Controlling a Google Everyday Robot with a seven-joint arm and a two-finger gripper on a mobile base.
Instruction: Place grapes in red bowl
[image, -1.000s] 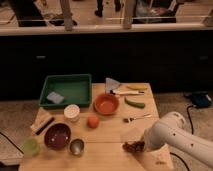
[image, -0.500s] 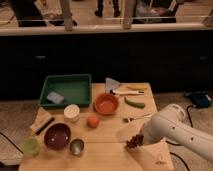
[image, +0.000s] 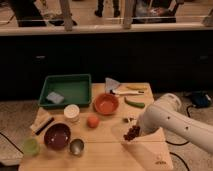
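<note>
The grapes, a small dark reddish-purple bunch, hang at the tip of my gripper, just above the wooden table, right of centre. The gripper is shut on them, and the white arm reaches in from the right. The red bowl, bright orange-red and empty, stands further back and to the left of the grapes, apart from them.
A round orange fruit lies in front of the red bowl, slightly to its left. A maroon bowl, metal cup and green cup stand front left. A green tray and white cup are at the left; a green vegetable and knife are behind.
The gripper has risen from the table's front part and moved slightly back, carrying the grapes up with it. The arm has swung further over the table.
</note>
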